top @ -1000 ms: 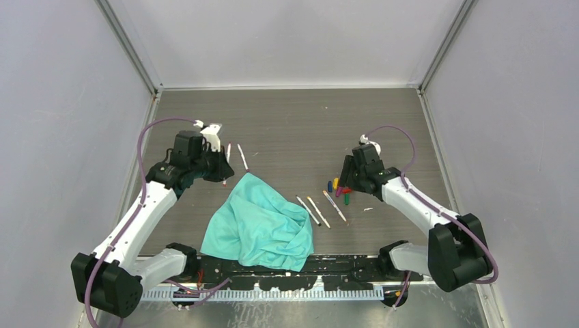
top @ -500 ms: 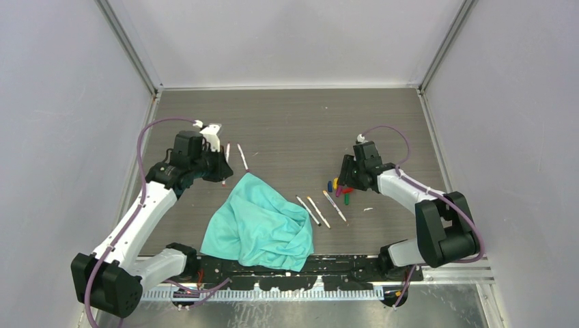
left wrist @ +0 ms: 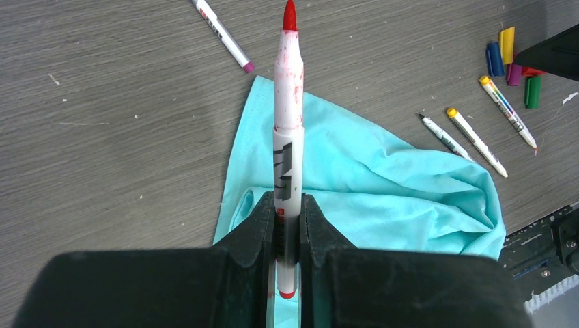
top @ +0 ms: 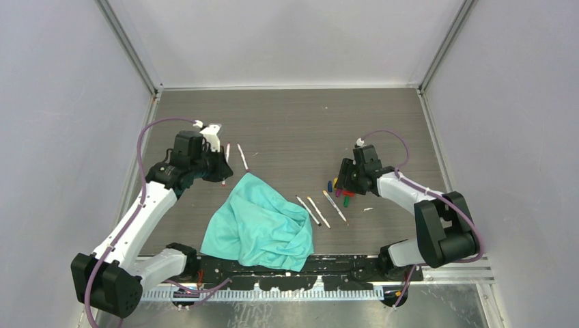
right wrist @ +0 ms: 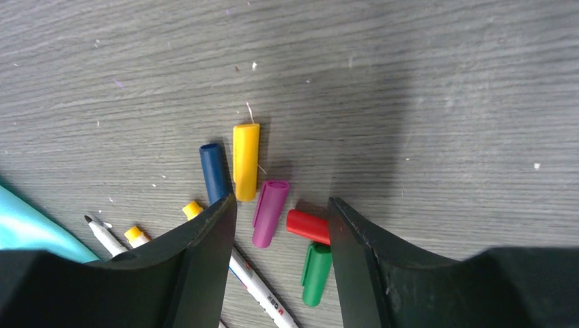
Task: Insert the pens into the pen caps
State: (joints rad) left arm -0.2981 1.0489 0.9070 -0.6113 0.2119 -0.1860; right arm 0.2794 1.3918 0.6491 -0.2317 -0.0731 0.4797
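Observation:
My left gripper [left wrist: 287, 205] is shut on a red-tipped pen [left wrist: 288, 137], which points away from the wrist above the teal cloth. In the top view that gripper [top: 222, 167] is left of centre. A purple-tipped pen [left wrist: 222, 34] lies beyond it. My right gripper [right wrist: 281, 205] hangs open just over the pen caps. The purple cap [right wrist: 269, 213] and red cap [right wrist: 307, 226] lie between its fingers. The blue cap [right wrist: 214, 172] and yellow cap [right wrist: 246, 160] lie just ahead, the green cap [right wrist: 315, 273] underneath. Three more pens [top: 318, 212] lie left of the caps.
The crumpled teal cloth [top: 263, 225] covers the near middle of the table. A yellow-tipped pen [right wrist: 193, 208] runs under my right gripper's left finger. Grey walls close the table in on three sides.
The right arm has swung its elbow round and the gripper has come down over the caps. The left arm and its pen have not moved.

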